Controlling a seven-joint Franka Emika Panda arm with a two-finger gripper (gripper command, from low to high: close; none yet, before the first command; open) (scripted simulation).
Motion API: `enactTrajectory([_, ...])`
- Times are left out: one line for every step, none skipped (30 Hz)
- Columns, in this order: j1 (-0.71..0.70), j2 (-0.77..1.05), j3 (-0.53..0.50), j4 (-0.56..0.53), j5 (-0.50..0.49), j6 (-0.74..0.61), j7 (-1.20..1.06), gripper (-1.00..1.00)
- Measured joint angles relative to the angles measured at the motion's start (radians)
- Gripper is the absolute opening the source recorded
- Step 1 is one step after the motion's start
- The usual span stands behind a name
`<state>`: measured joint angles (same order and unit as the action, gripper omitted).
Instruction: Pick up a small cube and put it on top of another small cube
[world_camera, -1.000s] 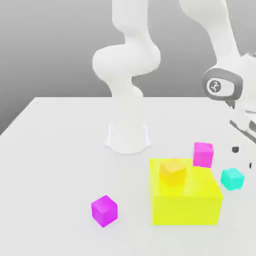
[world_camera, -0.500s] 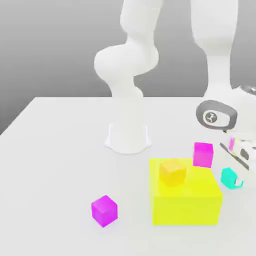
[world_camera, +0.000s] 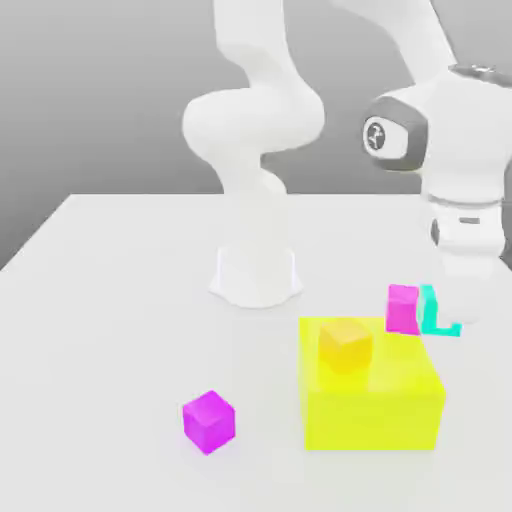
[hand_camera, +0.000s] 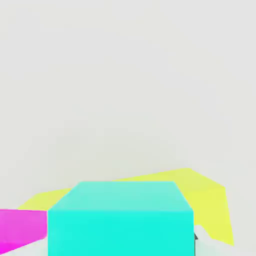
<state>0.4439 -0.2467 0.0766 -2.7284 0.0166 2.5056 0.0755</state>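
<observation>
Teal cube: clamped in closed gripper, now lifted off table from former resting spot beside yellow block, hanging just beside rear magenta cube. Grasp step judged complete; carry and stacking outstanding.

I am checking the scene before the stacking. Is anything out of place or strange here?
Nothing looks damaged. The teal cube is off the table, held in the shut gripper beside a magenta cube. An orange cube sits on the yellow block.
</observation>
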Motion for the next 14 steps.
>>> enactTrajectory([-0.022, -0.035, -0.012, -0.006, 0.002, -0.032, 0.029, -1.00])
enactTrajectory([-0.045, -0.070, -0.024, -0.012, 0.003, -0.063, 0.059, -1.00])
enactTrajectory([-0.070, -0.104, -0.035, -0.019, 0.004, -0.095, 0.089, -1.00])
enactTrajectory([-0.096, -0.140, -0.045, -0.025, 0.004, -0.127, 0.119, -1.00])
enactTrajectory([-0.118, -0.169, -0.049, -0.033, 0.003, -0.155, 0.153, -1.00])
enactTrajectory([-0.130, -0.170, -0.050, -0.042, 0.003, -0.150, 0.172, -1.00])
enactTrajectory([-0.136, -0.154, -0.050, -0.052, 0.004, -0.125, 0.181, -1.00])
enactTrajectory([-0.140, -0.130, -0.049, -0.063, 0.004, -0.091, 0.185, -1.00])
enactTrajectory([-0.140, -0.102, -0.051, -0.074, 0.002, -0.052, 0.188, -1.00])
enactTrajectory([-0.142, -0.072, -0.050, -0.085, 0.002, -0.011, 0.190, -1.00])
enactTrajectory([-0.142, -0.045, -0.050, -0.095, 0.000, 0.025, 0.191, 1.00])
enactTrajectory([-0.142, -0.045, -0.050, -0.095, 0.000, 0.025, 0.191, 1.00])
enactTrajectory([-0.142, -0.045, -0.050, -0.095, 0.000, 0.025, 0.191, 1.00])
enactTrajectory([-0.142, -0.045, -0.050, -0.095, 0.000, 0.025, 0.191, 1.00])
